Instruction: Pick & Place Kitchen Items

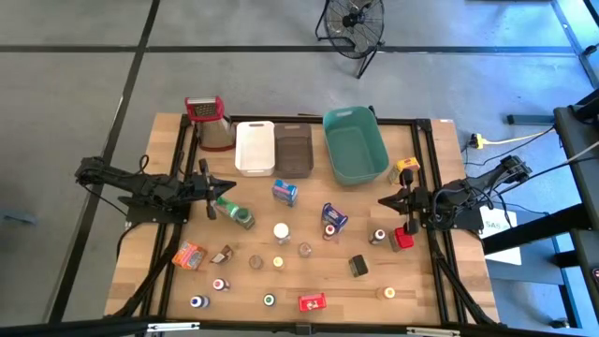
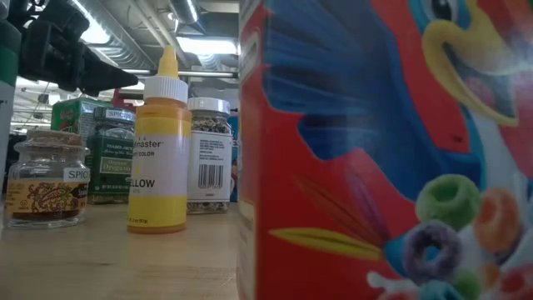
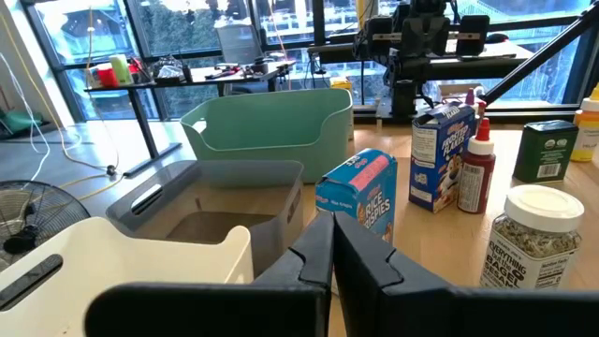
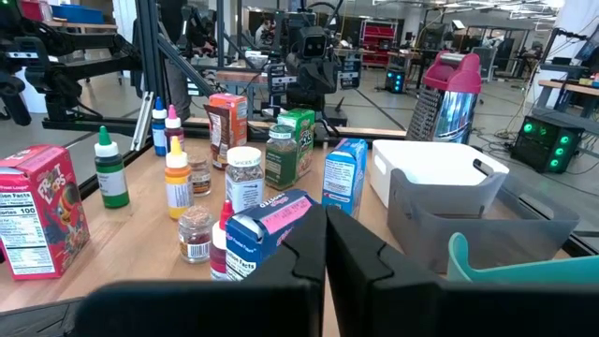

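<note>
Several kitchen items stand scattered over the wooden table (image 1: 168, 215): a blue rice box (image 1: 284, 192), a second blue box (image 1: 334, 217), a green jar standing upright, a white-capped jar (image 1: 282, 231), an orange box (image 1: 189, 255), a red cereal box (image 1: 312, 302) and small bottles. My left gripper (image 1: 230, 185) hovers shut at the table's left, its tips just above the green jar. My right gripper (image 1: 382, 200) hovers shut at the right, near a small red-capped bottle (image 1: 379, 236). Both wrist views show the fingers closed together, left (image 3: 333, 245) and right (image 4: 326, 241), with nothing between them.
At the far edge stand a white bin (image 1: 255, 147), a brown bin (image 1: 293, 150) and a teal bin (image 1: 355, 143), with a steel grater (image 1: 211, 122) to their left. In the low view the red cereal box (image 2: 383, 150) fills the right side, with a yellow bottle (image 2: 160, 158) to its left.
</note>
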